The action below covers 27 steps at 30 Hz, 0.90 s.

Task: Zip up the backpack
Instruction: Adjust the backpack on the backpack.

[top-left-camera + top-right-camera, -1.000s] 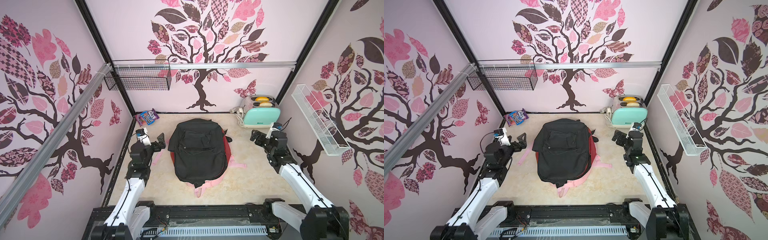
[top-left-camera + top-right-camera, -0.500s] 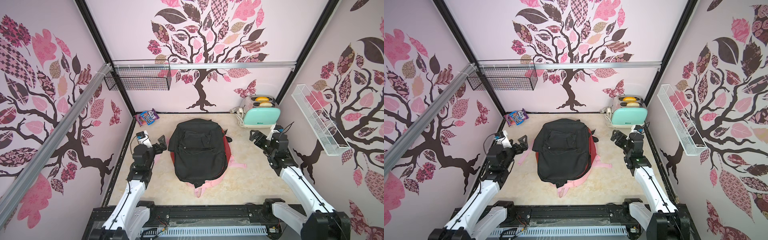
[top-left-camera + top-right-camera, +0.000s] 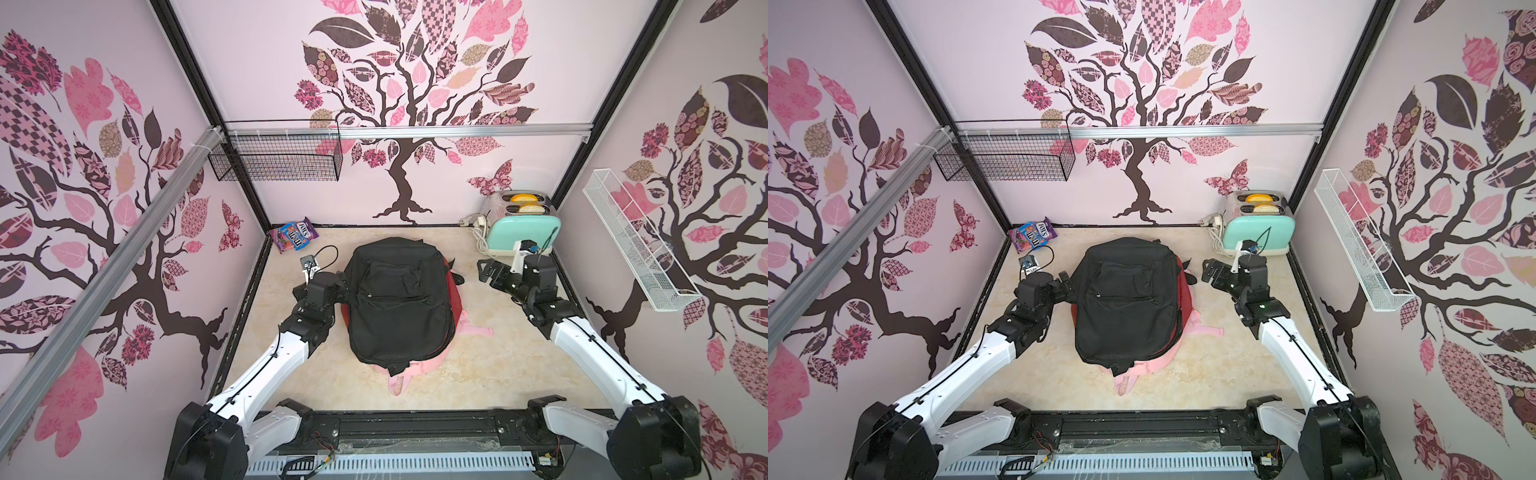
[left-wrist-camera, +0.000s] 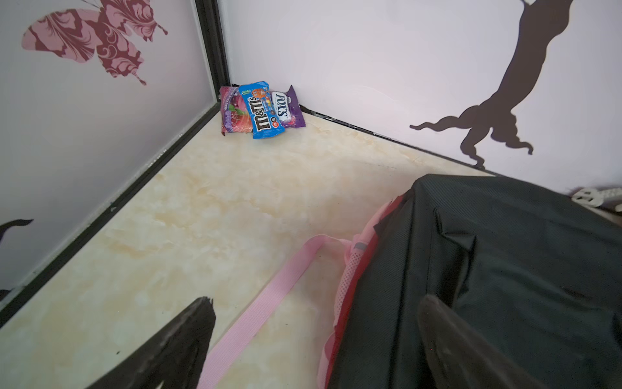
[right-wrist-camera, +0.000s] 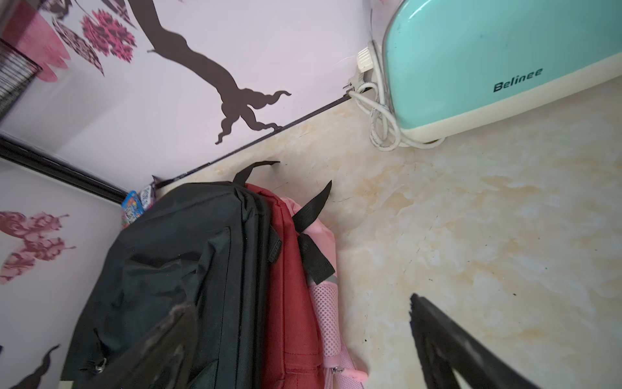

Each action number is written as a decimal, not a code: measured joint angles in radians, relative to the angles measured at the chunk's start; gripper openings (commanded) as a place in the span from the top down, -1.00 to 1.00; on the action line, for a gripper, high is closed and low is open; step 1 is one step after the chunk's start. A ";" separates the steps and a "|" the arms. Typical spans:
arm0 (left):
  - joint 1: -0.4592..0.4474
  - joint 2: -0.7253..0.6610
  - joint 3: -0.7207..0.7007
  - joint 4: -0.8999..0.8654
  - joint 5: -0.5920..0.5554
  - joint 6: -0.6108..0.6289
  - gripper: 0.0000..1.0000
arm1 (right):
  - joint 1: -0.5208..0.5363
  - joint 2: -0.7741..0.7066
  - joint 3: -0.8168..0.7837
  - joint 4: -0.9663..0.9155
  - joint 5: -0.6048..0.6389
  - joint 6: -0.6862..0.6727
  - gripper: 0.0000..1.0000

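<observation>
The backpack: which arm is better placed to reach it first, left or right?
Probably left. The left gripper, open, is at the side of the backpack, with one finger over its black fabric. The right gripper, open too, stands apart from it.

Pale pink walls (image 3: 257,75) with tree decals (image 3: 402,183) enclose a cream marbled floor (image 3: 498,365).

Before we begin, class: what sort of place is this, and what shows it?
Probably a staged robot test booth dressed like a home: white robot arms fixed at the front, decal walls enclosing a tabletop, and props like a toaster and backpack.
</observation>
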 measured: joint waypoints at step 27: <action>0.019 -0.079 -0.005 -0.188 0.072 -0.204 -0.96 | 0.143 0.119 0.164 -0.137 0.056 -0.026 -0.85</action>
